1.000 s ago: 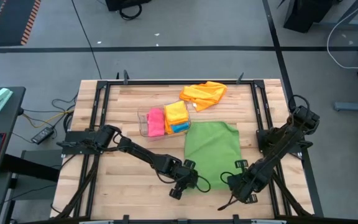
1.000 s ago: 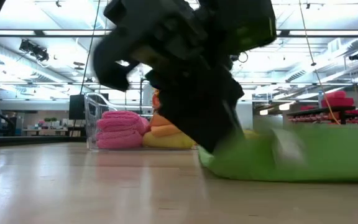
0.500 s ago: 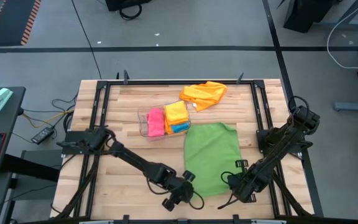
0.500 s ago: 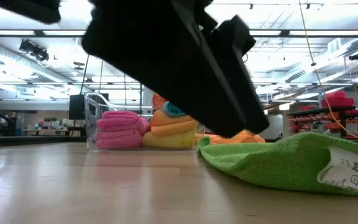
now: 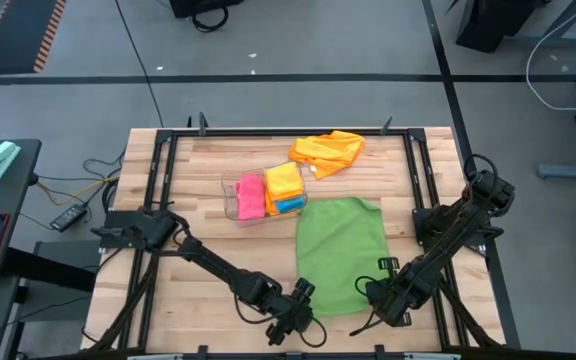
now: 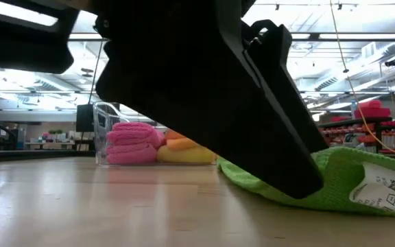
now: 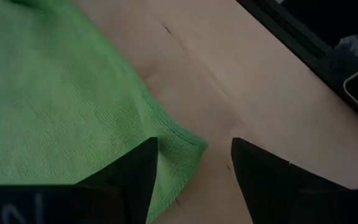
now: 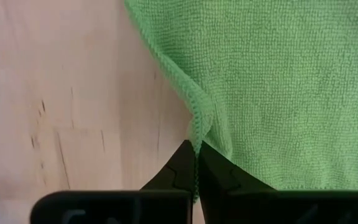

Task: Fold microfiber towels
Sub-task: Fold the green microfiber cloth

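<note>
Looking at the high view first: green towel (image 5: pixel 341 254) lies flat at table centre, bin (image 5: pixel 260 194) with folded pink and yellow cloths at its 11 o'clock, loose orange towel (image 5: pixel 328 150) at 12. Left gripper (image 5: pixel 295 322) sits at the towel's 7 o'clock corner, right gripper (image 5: pixel 386 300) at 5. Low view: arm blocks most of it. Left wrist view: fingers spread, nothing held, corner between them. Right wrist view: fingers pinched on the hem. We judge it's the first fold's corner pickup; next, left closes on its corner.
</note>
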Action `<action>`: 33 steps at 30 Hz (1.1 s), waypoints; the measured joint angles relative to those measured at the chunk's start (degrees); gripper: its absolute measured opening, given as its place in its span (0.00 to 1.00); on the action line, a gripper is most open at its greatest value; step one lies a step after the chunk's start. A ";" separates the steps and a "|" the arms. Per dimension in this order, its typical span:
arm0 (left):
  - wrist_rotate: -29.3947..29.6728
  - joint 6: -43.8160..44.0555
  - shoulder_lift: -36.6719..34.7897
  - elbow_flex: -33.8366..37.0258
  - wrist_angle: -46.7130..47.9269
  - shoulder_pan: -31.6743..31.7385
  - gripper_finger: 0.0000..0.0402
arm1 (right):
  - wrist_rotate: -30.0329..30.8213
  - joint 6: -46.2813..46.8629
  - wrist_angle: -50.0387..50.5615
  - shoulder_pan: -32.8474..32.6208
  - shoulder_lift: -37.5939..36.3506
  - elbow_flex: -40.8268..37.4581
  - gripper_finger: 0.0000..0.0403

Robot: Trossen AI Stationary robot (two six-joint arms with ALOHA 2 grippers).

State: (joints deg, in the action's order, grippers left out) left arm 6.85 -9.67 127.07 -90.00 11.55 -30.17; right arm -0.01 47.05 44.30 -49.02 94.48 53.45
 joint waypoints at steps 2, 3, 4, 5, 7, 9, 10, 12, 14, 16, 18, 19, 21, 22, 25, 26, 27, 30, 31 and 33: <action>0.02 0.04 0.04 0.00 -0.29 -0.09 0.51 | 0.00 0.22 -0.16 -0.02 0.00 0.00 0.04; 0.47 0.29 0.10 0.00 -0.67 -0.09 0.50 | 0.00 0.30 -0.40 -0.02 0.02 0.00 0.04; 1.37 0.39 0.11 0.00 -0.94 -0.12 0.49 | 0.00 0.34 -0.42 -0.02 0.02 0.00 0.04; 2.61 0.47 0.11 0.00 -0.92 -0.23 0.48 | 0.00 0.35 -0.45 -0.02 0.02 0.00 0.04; 5.41 1.21 0.13 0.00 -0.85 -0.26 0.45 | 0.00 0.35 -0.82 -0.02 0.02 0.00 0.04; 6.94 1.51 0.13 0.00 -0.84 -0.24 0.41 | 0.00 0.55 -0.86 -0.02 0.02 0.00 0.04; 6.97 1.51 0.13 0.00 -0.85 -0.24 0.39 | 0.00 0.55 -0.95 -0.02 0.02 0.00 0.04; 6.95 1.51 0.13 0.00 -0.33 -0.22 0.32 | 0.01 0.80 -0.97 -0.02 0.02 0.00 0.04; 6.66 1.23 0.12 0.00 0.70 -0.22 0.21 | 0.00 0.90 -1.02 -0.02 0.02 0.00 0.04; 5.21 1.08 -0.28 0.00 2.15 -0.17 0.07 | -0.02 1.28 -1.13 -0.02 0.02 0.07 0.04; 3.12 1.51 -1.31 0.02 2.38 0.01 0.04 | -0.38 1.73 -1.06 -0.02 -0.21 0.69 0.04; 2.27 1.51 -2.14 0.01 2.81 0.04 0.04 | -0.57 2.01 -1.03 -0.01 -0.47 1.26 0.04; 0.53 1.47 -3.66 -0.01 3.99 0.26 0.04 | -0.83 2.72 -1.14 -0.02 -1.10 2.81 0.04; -0.91 1.49 -4.31 -0.02 4.68 0.44 0.03 | -1.37 3.50 -1.28 -0.01 -1.31 3.63 0.04; -8.41 3.40 -6.52 0.00 5.50 1.15 0.02 | -3.85 6.49 -1.49 0.24 -1.40 6.52 0.04; -11.28 4.67 -7.10 -0.03 5.04 1.36 0.02 | -4.37 7.26 -2.06 0.13 -1.42 7.40 0.04; -13.89 5.88 -7.64 -0.17 4.46 1.46 0.03 | -4.55 7.92 -3.25 -0.18 -1.48 7.98 0.04; -19.70 9.30 -7.92 -0.11 4.83 1.18 0.04 | -4.51 8.14 -8.02 -1.70 -1.46 9.63 0.03; -21.86 10.13 -7.86 -0.02 5.03 0.99 0.04 | -4.41 8.51 -9.63 -2.22 -1.46 10.23 0.02; -26.87 11.41 -7.84 0.00 4.59 0.31 0.03 | -4.18 9.82 -11.99 -2.98 -1.46 11.48 0.02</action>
State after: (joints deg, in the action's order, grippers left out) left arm -20.01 1.73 119.23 -90.00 16.14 -29.86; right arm -4.20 56.86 32.31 -51.99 93.01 64.93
